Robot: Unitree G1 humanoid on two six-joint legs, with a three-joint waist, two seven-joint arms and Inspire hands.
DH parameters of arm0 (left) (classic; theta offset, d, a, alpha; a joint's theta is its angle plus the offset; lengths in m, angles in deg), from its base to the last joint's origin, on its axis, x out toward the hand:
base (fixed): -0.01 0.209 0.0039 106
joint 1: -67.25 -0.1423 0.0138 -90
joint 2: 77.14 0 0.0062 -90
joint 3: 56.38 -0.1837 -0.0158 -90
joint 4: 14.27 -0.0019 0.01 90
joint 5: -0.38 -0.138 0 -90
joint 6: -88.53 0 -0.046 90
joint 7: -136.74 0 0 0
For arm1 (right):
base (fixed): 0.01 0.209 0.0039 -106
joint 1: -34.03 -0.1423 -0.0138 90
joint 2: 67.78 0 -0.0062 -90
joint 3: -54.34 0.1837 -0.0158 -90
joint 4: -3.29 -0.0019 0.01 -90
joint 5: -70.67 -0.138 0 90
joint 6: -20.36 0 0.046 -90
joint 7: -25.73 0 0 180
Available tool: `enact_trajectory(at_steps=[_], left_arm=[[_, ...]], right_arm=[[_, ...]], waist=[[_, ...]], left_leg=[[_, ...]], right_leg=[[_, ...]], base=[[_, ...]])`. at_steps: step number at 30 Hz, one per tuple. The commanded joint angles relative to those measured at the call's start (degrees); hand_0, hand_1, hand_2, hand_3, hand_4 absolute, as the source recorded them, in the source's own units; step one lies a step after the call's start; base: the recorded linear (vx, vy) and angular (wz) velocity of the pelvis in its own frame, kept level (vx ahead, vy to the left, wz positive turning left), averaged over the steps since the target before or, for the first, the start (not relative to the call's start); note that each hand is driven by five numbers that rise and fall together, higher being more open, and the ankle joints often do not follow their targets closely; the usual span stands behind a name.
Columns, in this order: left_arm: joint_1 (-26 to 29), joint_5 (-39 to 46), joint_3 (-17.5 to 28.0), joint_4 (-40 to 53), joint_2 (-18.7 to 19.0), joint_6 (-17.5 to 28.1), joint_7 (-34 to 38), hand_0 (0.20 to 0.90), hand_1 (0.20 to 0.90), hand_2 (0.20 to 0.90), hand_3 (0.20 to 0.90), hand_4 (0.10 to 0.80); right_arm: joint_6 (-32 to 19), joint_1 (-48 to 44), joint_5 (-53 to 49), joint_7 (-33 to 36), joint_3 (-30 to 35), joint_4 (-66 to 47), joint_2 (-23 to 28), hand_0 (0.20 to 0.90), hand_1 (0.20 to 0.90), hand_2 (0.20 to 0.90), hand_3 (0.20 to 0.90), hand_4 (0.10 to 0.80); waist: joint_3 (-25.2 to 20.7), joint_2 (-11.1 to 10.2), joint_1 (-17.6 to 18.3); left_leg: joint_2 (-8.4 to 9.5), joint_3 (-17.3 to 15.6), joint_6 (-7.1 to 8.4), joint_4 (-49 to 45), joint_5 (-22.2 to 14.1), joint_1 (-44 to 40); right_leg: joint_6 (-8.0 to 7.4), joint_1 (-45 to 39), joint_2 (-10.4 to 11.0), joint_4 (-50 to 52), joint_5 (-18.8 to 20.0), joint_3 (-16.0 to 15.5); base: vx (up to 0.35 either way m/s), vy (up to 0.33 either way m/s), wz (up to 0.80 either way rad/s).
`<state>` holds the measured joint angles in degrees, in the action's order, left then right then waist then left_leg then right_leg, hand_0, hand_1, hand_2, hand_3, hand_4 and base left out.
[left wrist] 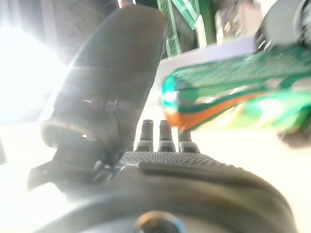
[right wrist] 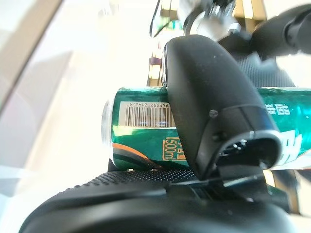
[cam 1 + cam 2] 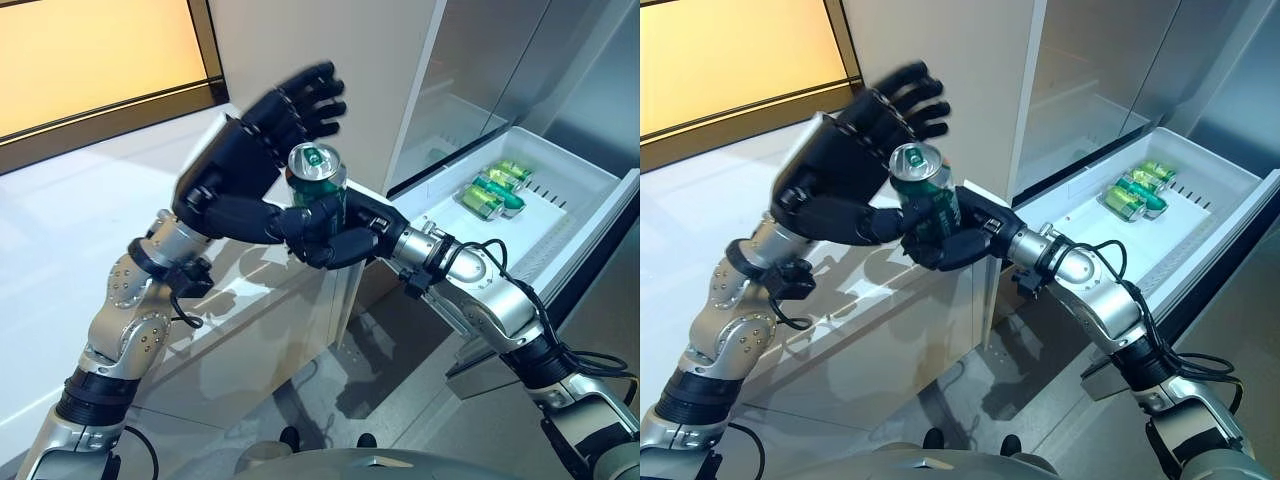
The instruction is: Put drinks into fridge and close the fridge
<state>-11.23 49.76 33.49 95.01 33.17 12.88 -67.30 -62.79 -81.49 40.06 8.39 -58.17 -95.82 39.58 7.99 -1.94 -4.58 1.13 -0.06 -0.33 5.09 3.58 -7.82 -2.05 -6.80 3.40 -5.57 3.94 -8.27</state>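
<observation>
A green drink can (image 3: pixel 318 172) stands upright in mid-air, left of the open fridge drawer (image 3: pixel 436 213). My right hand (image 3: pixel 340 238) is shut on its lower half, and the right wrist view shows the thumb (image 2: pixel 214 111) pressed across the can (image 2: pixel 141 131). My left hand (image 3: pixel 250 150) is open just left of and behind the can, fingers spread above its top and thumb lying low by the right hand. In the left wrist view the can (image 1: pixel 233 92) shows past the straight fingers.
The white fridge drawer is pulled out at the right, with other green cans (image 3: pixel 492 190) lying at its far end. A steel fridge front (image 3: pixel 470 70) rises behind it. A pale counter (image 3: pixel 60 250) with cabinet fronts runs along the left.
</observation>
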Motion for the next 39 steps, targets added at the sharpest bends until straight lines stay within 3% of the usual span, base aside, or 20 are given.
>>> enact_trajectory(at_steps=[1, 7, 13, 17, 21, 22, 28, 35, 37, 39], left_arm=[[6.0, 2.7, 2.6, 0.9, -1.4, 7.8, 3.4, 0.900, 0.900, 0.900, 0.900, 0.800], [4.1, 15.9, 4.4, 3.0, -6.7, 6.8, 2.3, 0.900, 0.900, 0.900, 0.900, 0.800], [0.6, 38.1, 2.3, 5.9, -15.5, -5.1, -2.3, 0.900, 0.900, 0.900, 0.900, 0.800], [-1.3, 48.5, 0.0, 6.1, -19.3, -10.8, -2.1, 0.900, 0.900, 0.900, 0.900, 0.800], [-4.5, 62.5, -5.6, 3.9, -22.9, -16.2, -3.2, 0.900, 0.900, 0.900, 0.900, 0.800], [-4.6, 62.9, -5.7, 3.8, -23.0, -16.3, -3.3, 0.900, 0.900, 0.900, 0.900, 0.800], [-10.5, 63.6, -11.2, 1.7, -26.6, -27.3, -14.2, 0.900, 0.900, 0.900, 0.900, 0.800], [-13.7, 63.6, -12.9, -3.0, -27.5, -34.3, -16.1, 0.900, 0.900, 0.900, 0.900, 0.800], [-15.6, 63.6, -12.2, -6.7, -26.6, -41.8, -20.9, 0.900, 0.900, 0.900, 0.900, 0.800], [-17.1, 63.6, -11.6, -8.3, -25.1, -46.4, -22.9, 0.900, 0.900, 0.900, 0.900, 0.800]], right_arm=[[-13.4, -10.8, -5.3, 5.8, 10.8, -8.1, -2.5, 0.300, 0.300, 0.300, 0.200, 0.100], [-13.4, -9.1, -2.3, 8.6, 14.9, -12.3, -2.0, 0.300, 0.300, 0.300, 0.200, 0.100], [-11.2, -7.2, -1.1, 9.6, 17.2, -14.9, -0.8, 0.300, 0.300, 0.300, 0.200, 0.100], [-10.7, -6.5, -1.5, 10.0, 17.7, -14.9, -0.3, 0.300, 0.300, 0.300, 0.200, 0.100], [-10.0, -7.3, -1.5, 10.5, 17.6, -14.2, 0.1, 0.300, 0.300, 0.300, 0.200, 0.100], [-10.0, -7.2, -1.5, 10.4, 17.6, -14.2, 0.1, 0.300, 0.300, 0.300, 0.200, 0.100], [-9.4, -6.9, -1.9, 10.6, 18.4, -12.8, 1.8, 0.300, 0.300, 0.300, 0.200, 0.100], [-9.7, -5.5, -2.1, 9.4, 19.5, -12.9, 2.3, 0.300, 0.300, 0.300, 0.200, 0.100], [-10.0, -4.7, -2.1, 8.5, 20.1, -12.9, 2.7, 0.300, 0.300, 0.300, 0.200, 0.100], [-10.2, -4.1, -2.6, 7.9, 20.8, -12.8, 3.3, 0.300, 0.300, 0.300, 0.200, 0.100]], waist=[[-7.3, 0.1, 0.0], [-7.7, -0.3, 0.6], [-7.7, -0.8, 1.4], [-7.5, -1.0, 1.6], [-7.0, -1.3, 1.7], [-7.0, -1.3, 1.7], [-6.4, -1.4, 1.1], [-5.7, -1.7, 0.6], [-5.4, -1.8, 0.5], [-5.2, -1.9, 0.4]], left_leg=[[0.82, 3.2, 0.84, -0.1, -6.3, 0.0], [0.81, 3.3, 0.81, -0.1, -6.4, 0.2], [0.53, 3.0, 1.00, -0.1, -6.1, 0.5], [0.44, 2.9, 1.03, -0.1, -6.2, 0.5], [0.46, 2.6, 0.96, -0.1, -6.3, 0.4], [0.42, 2.6, 0.96, -0.1, -6.6, 0.3], [0.30, 2.6, 1.11, -0.1, -6.5, 0.7], [0.26, 3.0, 1.04, -0.1, -6.9, 0.7], [0.14, 2.7, 1.08, -0.1, -6.9, 0.6], [0.06, 2.6, 1.09, -0.1, -6.8, 0.7]], right_leg=[[-2.95, -1.4, 0.3, 0.6, -3.8, -0.9], [-2.90, -1.1, 0.0, 0.6, -3.7, -0.5], [-2.63, -0.5, -0.3, 0.6, -3.3, -0.1], [-2.45, -0.5, -0.5, 0.6, -3.3, -0.1], [-2.29, -0.5, -0.5, 0.6, -3.1, -0.3], [-2.30, -0.6, -0.6, 0.6, -3.4, -0.3], [-2.18, -0.3, -0.5, 0.6, -3.1, -0.5], [-2.16, -0.4, -0.6, 0.6, -3.3, -0.4], [-2.13, -0.5, -0.6, 0.6, -3.3, -0.5], [-2.19, -0.5, -0.5, 0.6, -3.2, -0.7]], base=[[0.000, 0.000, 0.00], [0.000, 0.000, 0.00], [-0.022, -0.030, -0.01], [-0.026, -0.037, -0.02], [-0.024, -0.031, -0.01], [0.000, 0.000, 0.00], [-0.021, -0.003, 0.01], [-0.003, -0.002, 0.00], [0.000, 0.000, 0.00], [0.000, 0.000, 0.00]])
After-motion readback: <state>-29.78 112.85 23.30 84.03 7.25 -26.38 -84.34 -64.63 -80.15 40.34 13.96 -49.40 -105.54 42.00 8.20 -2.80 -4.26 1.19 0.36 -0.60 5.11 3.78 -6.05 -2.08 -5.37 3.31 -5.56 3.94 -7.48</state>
